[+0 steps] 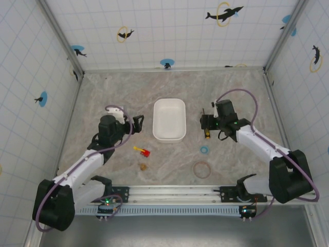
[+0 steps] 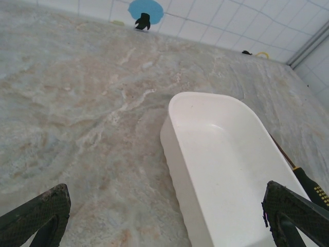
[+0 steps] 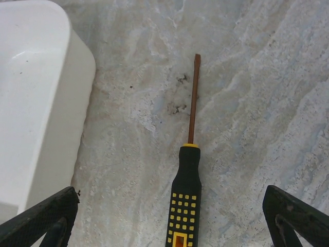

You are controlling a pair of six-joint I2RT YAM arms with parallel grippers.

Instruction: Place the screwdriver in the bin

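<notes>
Right gripper (image 1: 206, 123) and left gripper (image 1: 138, 122): both spread wide, both holding nothing.
From above, one screwdriver (image 1: 207, 131) lies flat under the right gripper, just beside the one bin (image 1: 169, 118) but clear of its rim. The table (image 1: 241, 92) is bare around them and the walls stand well back. One blue ring (image 1: 204, 150), one red ring (image 1: 202, 169) and two toy pieces (image 1: 142, 151) lie nearer the bases. At the left wrist, the fingers (image 2: 36, 216) frame the bin's near end without touching it. At the right wrist, the fingers (image 3: 46, 216) straddle the handle with free table on either side.
</notes>
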